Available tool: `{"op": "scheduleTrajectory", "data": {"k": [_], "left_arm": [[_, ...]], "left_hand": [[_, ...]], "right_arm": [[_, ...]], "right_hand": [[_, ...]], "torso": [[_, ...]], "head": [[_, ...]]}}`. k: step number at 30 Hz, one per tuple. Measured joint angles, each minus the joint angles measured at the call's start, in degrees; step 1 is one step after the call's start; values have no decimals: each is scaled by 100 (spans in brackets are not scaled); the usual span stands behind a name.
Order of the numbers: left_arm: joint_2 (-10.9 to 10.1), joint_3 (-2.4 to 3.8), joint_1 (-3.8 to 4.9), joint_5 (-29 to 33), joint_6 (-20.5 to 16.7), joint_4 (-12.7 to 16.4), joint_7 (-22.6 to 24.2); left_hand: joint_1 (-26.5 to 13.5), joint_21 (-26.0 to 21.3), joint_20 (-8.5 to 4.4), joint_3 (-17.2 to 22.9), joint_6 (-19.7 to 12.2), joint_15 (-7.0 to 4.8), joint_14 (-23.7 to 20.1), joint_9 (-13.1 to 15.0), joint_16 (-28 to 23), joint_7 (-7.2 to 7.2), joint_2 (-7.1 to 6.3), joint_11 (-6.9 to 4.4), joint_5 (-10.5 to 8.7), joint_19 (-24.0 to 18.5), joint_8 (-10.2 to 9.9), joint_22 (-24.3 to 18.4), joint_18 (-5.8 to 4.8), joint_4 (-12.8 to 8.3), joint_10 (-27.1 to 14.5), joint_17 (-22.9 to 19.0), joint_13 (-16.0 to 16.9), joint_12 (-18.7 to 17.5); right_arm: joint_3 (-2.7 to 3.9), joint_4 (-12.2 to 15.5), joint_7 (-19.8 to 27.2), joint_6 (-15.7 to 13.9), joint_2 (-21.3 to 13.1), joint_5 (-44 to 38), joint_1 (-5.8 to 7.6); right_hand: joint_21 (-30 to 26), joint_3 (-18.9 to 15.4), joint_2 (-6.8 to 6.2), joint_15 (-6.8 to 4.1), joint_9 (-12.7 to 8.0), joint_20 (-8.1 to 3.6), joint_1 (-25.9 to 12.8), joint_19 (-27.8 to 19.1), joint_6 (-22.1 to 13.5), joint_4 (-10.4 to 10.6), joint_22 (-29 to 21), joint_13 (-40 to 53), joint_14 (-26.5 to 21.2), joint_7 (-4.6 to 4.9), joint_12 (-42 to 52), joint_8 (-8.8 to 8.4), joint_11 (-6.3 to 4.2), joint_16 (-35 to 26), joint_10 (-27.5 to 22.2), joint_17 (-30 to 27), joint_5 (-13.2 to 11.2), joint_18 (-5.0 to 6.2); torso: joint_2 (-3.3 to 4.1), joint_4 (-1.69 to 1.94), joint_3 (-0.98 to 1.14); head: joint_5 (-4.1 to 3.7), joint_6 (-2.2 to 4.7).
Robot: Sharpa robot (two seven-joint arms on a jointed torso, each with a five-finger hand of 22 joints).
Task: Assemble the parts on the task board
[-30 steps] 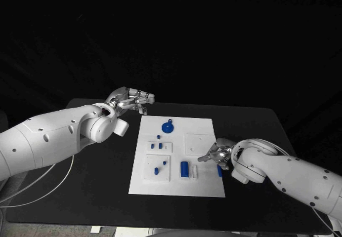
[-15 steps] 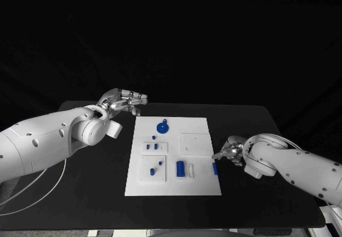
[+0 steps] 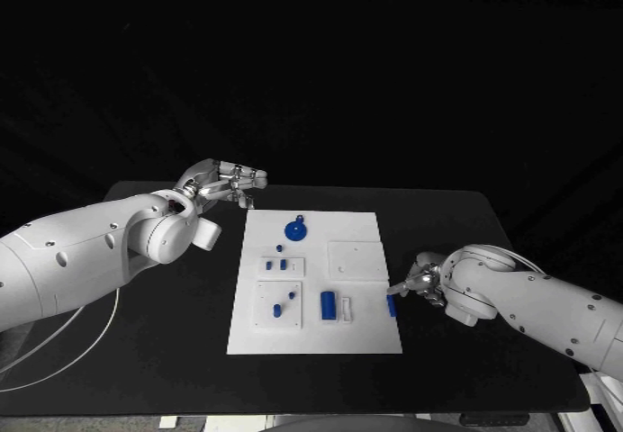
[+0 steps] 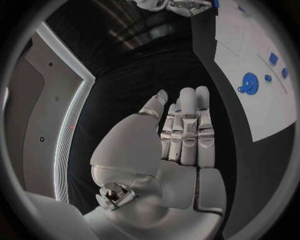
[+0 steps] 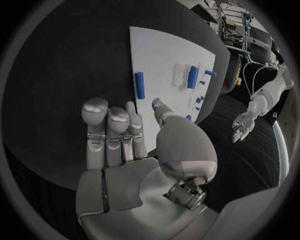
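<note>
Task board [image 3: 316,337] — no legible markings

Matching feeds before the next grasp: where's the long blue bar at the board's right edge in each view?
Head view: long blue bar on the task board's edge, beside the right hand.
Left wrist view: blue sliver beside the distant right hand.
Right wrist view: just beyond the fingers, at.
Shared landmark: right hand.

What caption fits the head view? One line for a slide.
Right hand hovers by the task board's edge; left hand waits off its far corner.
</note>
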Motion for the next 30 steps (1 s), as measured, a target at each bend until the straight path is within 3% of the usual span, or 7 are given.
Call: {"op": "scheduleTrajectory", "data": {"k": [8, 11, 17, 23, 30], "left_arm": [[6, 0, -1, 0, 2, -3, -1], [6, 0, -1, 0, 2, -4, -2], [5, -1, -1, 0, 3, -5, -3], [3, -2, -1, 0, 4, -6, -4], [1, -3, -2, 0, 4, -6, -6]], "left_hand": [[0, 0, 0, 0, 0, 0, 0, 0, 0, 0, 0, 0, 0, 0, 0, -1, 0, 0, 0, 0, 0, 0], [0, 0, 0, 0, 0, 0, 0, 0, 0, 0, 0, 0, 0, 0, 0, -1, 0, 0, 0, 0, 0, 0], [0, 0, 0, 0, 0, 0, 0, 0, 0, 0, 0, 0, 0, 0, 0, -1, 0, 0, 0, 0, 0, 0], [0, 0, 0, 0, 0, 0, 0, 0, 0, 0, 0, 0, 0, 0, 0, -2, 0, 0, 0, 0, 0, 0], [0, -18, 0, 0, 0, 0, 0, 0, 0, 0, 0, 0, 0, 0, 0, -2, 0, 0, 0, 0, 0, 0]], "right_arm": [[-58, -91, -16, 193, 129, 7, -59], [-92, -116, -16, 251, 162, 9, -74], [-138, -163, -13, 329, 225, 10, -95], [-143, -216, -2, 353, 277, -10, -101], [-139, -317, 16, 347, 352, -47, -97]], "right_hand": [[0, 45, -166, 0, -20, 0, 69, 0, -7, 270, 4, -7, 0, 6, -26, 0, 0, -24, 0, 6, -21, 1], [0, 48, -137, 0, -26, 0, 104, 0, -7, 270, 14, -7, 0, 6, -33, 0, 0, -27, 0, 19, -21, 1], [-21, 33, 104, 0, -13, 0, 110, 0, -4, -126, 28, -3, 0, 4, -33, 18, 0, -28, 0, 22, -21, 0], [-21, 297, 554, 0, -23, 0, 247, 0, 20, -783, 31, -3, 0, -18, -33, 52, 1, -27, 0, 22, 75, 1], [-21, 472, 740, 0, -27, 0, 83, 0, 88, -1175, 39, -3, 0, -22, -33, 65, 2, -27, 1, 17, 101, -1]], "torso": [[-3, -1, -7], [-3, -1, -6], [-3, -3, -4], [-2, -7, 2], [-1, -13, 4]], "head": [[31, -15], [44, -21], [64, -31], [79, -34], [86, -40]]}}
